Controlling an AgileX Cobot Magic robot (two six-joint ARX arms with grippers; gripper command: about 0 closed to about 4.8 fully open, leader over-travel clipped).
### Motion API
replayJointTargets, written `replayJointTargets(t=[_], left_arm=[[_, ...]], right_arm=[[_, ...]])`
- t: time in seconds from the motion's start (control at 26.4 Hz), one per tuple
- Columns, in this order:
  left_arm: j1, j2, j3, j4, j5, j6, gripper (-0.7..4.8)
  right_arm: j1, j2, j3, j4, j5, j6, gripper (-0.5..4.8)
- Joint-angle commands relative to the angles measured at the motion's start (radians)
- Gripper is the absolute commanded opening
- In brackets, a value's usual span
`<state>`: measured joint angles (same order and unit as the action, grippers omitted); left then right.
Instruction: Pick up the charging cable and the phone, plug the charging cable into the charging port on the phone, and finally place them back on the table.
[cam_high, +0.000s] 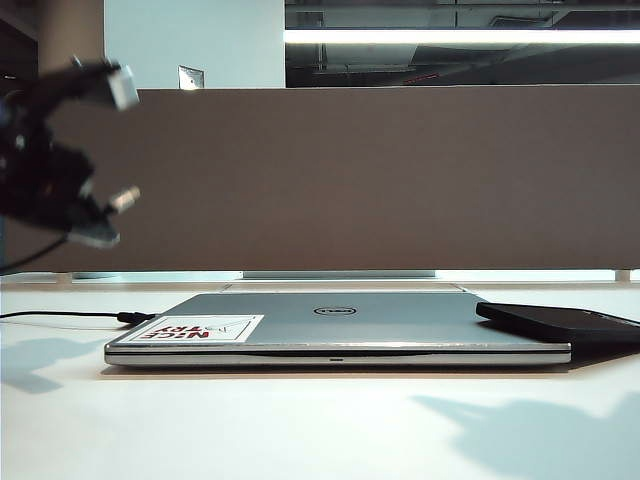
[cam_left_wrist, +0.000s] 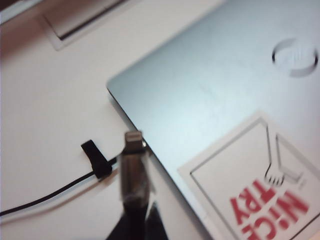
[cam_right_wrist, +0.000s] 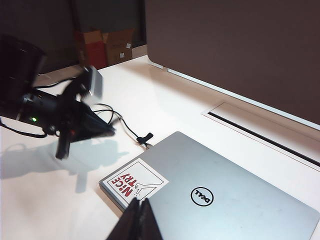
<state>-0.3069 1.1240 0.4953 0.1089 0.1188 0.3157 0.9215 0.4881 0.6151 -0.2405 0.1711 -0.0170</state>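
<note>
White table (cam_high: 320, 430) with a grey-brown divider panel (cam_high: 380, 180) along the back, plus some cardboard boxes (cam_right_wrist: 106, 46) off in the corner past the table's end. Smack in the middle sat a closed silver Dell laptop (cam_high: 400, 325) with a red-lettered sticker (cam_high: 205, 328) on one corner, so it was basically parked between the two things that mattered. The phone (cam_high: 560, 322) lay flat at the right, overlapping the laptop's right end. I couldn't make out its charging port at all. The charging cable (cam_high: 60, 315) ran in along the tabletop from the left, with a little black strap (cam_left_wrist: 96, 159) on it right by the laptop's corner.

The left gripper (cam_left_wrist: 133, 215) was up off the table at the left and pretty blurry. Its fingers were pressed together, and from its wrist cam they looked clamped on the cable's silvery plug (cam_left_wrist: 133, 160), which stuck out past the tips just beside the laptop's edge. The right gripper (cam_right_wrist: 140, 212) was up high, pointing nearly level, pinched together on nothing.
</note>
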Motion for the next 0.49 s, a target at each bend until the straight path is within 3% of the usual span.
replayJointTargets(t=[0.04, 0.11, 0.19, 0.49], left_arm=[[0.000, -0.047, 0.002, -0.011, 0.001, -0.199, -0.06], [0.000, -0.087, 0.002, -0.016, 0.001, -0.344, -0.06], [0.000, -0.109, 0.002, -0.023, 0.001, -0.410, -0.06], [-0.037, -0.157, 0.002, -0.112, 0.001, -0.481, -0.06]], right_arm=[[-0.001, 0.000, 0.004, 0.022, 0.074, 0.073, -0.05], [-0.001, 0.000, 0.004, 0.006, 0.138, 0.132, -0.05], [-0.002, 0.000, 0.004, -0.007, 0.155, 0.152, -0.05], [-0.063, 0.000, 0.004, -0.066, 0.167, 0.316, -0.05]])
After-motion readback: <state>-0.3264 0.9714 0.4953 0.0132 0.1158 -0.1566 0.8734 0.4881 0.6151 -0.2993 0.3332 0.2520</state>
